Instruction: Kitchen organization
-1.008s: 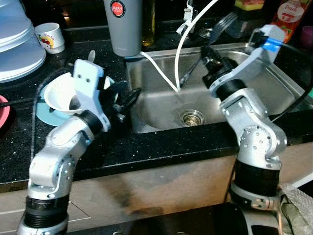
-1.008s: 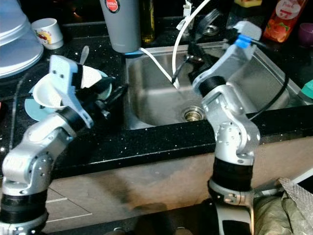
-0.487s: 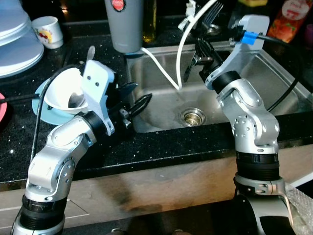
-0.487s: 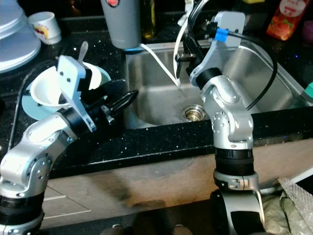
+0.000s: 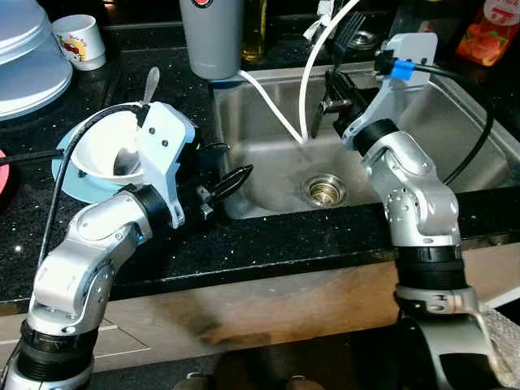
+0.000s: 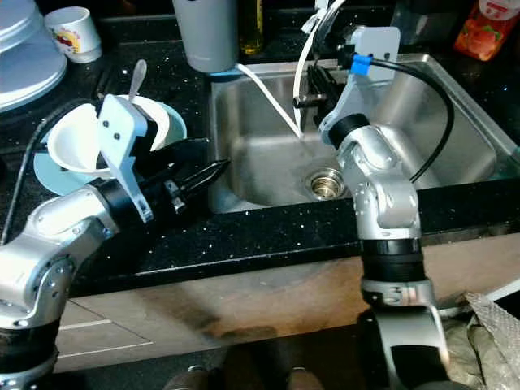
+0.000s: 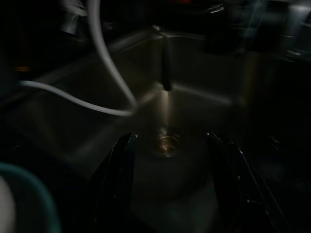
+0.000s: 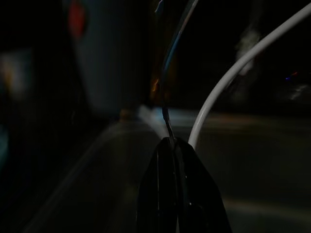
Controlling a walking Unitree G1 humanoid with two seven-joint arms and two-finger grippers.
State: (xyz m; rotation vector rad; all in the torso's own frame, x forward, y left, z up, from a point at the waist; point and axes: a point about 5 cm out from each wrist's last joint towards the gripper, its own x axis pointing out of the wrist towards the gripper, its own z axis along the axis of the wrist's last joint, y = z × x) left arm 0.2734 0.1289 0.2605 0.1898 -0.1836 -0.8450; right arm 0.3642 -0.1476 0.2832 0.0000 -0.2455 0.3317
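Note:
My right gripper [image 5: 329, 104] hangs over the back of the steel sink [image 5: 272, 213], shut on a thin metal fork [image 5: 349, 28] whose tines point up; in the right wrist view the fork [image 8: 167, 73] rises from the closed gripper [image 8: 171, 141]. At the sink's left rim my left gripper [image 5: 236, 160] is open and holds nothing. The left wrist view looks between its spread fingers [image 7: 116, 170] at the drain [image 7: 166, 143]. Behind the left arm a white bowl [image 5: 101, 150] with a spoon [image 5: 150, 81] sits on a blue plate [image 5: 69, 175].
A white hose [image 5: 272, 110] loops into the sink beside the right gripper. A grey tumbler [image 5: 213, 36] stands at the sink's back left corner, with a small cup [image 5: 80, 41] and stacked plates [image 5: 28, 57] further left. An orange juice bottle [image 5: 487, 32] stands at the back right.
The camera has shifted. My right arm swung in over the sink and turned the fork more upright. My left gripper reached right to the sink's rim.

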